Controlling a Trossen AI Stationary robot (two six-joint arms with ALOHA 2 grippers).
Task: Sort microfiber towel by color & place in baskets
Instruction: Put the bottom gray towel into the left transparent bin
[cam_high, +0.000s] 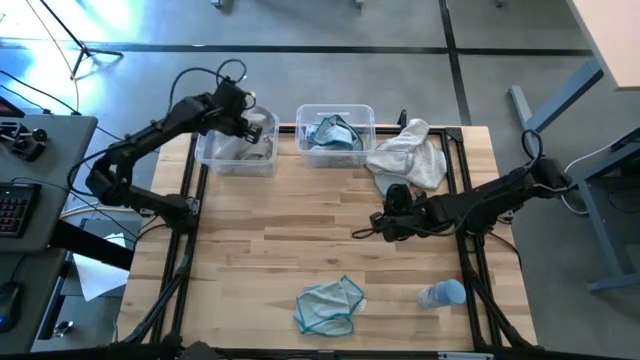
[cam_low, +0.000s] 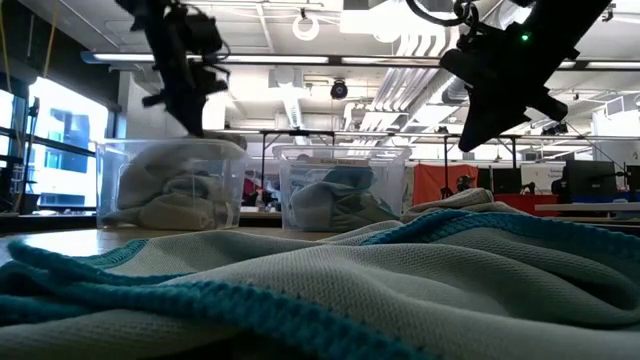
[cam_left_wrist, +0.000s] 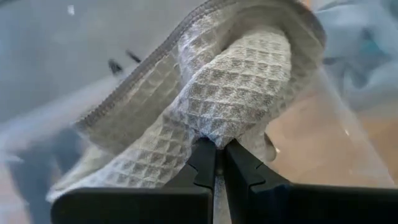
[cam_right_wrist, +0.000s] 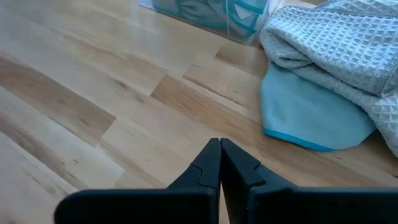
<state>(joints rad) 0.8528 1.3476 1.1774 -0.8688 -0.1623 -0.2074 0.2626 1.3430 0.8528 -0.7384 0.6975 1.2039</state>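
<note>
Your left gripper (cam_high: 250, 122) hangs over the left basket (cam_high: 237, 160) at the bench's far edge, jaws clamped on a grey towel (cam_left_wrist: 230, 93). Blue towels fill the right basket (cam_high: 335, 150). Your right gripper (cam_high: 362, 231), jaws together and apparently empty, hovers mid-bench near the towel pile (cam_high: 410, 155). A teal towel (cam_high: 330, 305) lies by the near edge.

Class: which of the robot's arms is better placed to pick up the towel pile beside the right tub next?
Right, probably. The right tool hangs empty beside the towel pile, while the left tool is over the left tub, clamping a grey towel.
</note>
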